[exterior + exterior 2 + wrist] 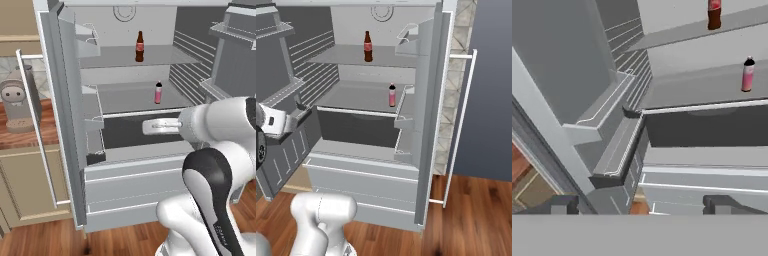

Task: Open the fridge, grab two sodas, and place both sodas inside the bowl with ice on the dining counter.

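The fridge (130, 185) stands with both doors swung wide, so its grey shelves show. One soda (139, 46), a dark cola bottle with a red label, stands upright on the upper shelf (368, 46) and near the top of the hand view (714, 12). My gripper (643, 205) is open, its dark tips far apart with nothing between them. It hangs in front of the dark crisper drawer (125, 132), well below the soda's shelf and apart from it, beside the left-hand door (302, 112). The bowl with ice and the dining counter are out of view.
A small pink bottle (158, 93) stands on the middle shelf, below and right of the soda. Door bins (612, 150) jut from the open doors on both sides. A coffee machine (17, 105) sits on a wooden counter over beige cabinets (25, 185) to the left.
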